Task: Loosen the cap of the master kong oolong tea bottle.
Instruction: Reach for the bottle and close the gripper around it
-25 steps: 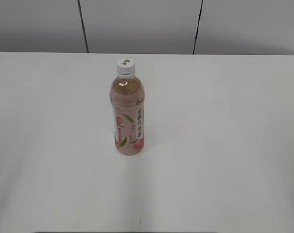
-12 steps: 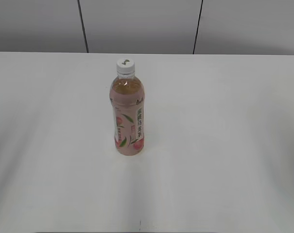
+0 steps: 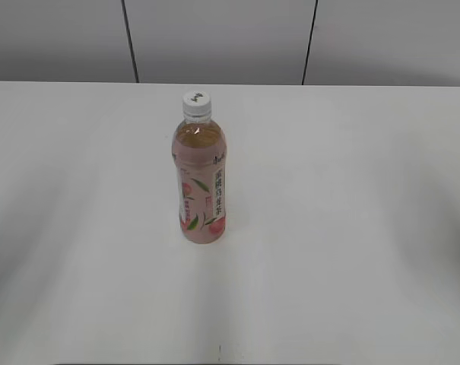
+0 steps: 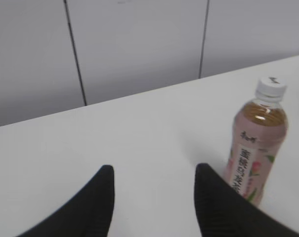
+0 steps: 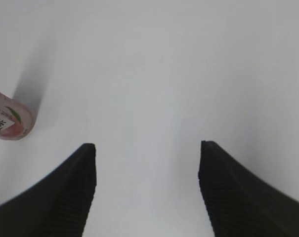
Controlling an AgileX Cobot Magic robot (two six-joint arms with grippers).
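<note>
1. The master kong oolong tea bottle (image 4: 256, 148) stands upright on the white table (image 3: 351, 228), just to the right of the left gripper (image 4: 154, 185) and a little beyond its fingertips; the right-hand finger (image 4: 213, 197) overlaps the bottle's lower edge in the left wrist view, though I cannot tell whether they touch.
2. The left gripper's jaws stand apart, with bare table between them and nothing held.
3. From the right gripper (image 5: 147, 165), the bottle sits off to the left and ahead, well clear of the fingers; only its pink base shows at the frame's edge.
4. The right gripper's jaws are spread wide, holding nothing.
5. The bottle is clear plastic with amber tea visible at the shoulder, wrapped in a pink label with peaches, green leaves and Chinese text.
6. The cap (image 3: 197, 99) is small, white and round, with a tiny dark mark on top, and sits on the neck.
7. The exterior view shows the whole bottle alone on the table before a grey panelled wall (image 3: 214, 38), with neither gripper in frame; the right wrist view hides the cap entirely.
</note>
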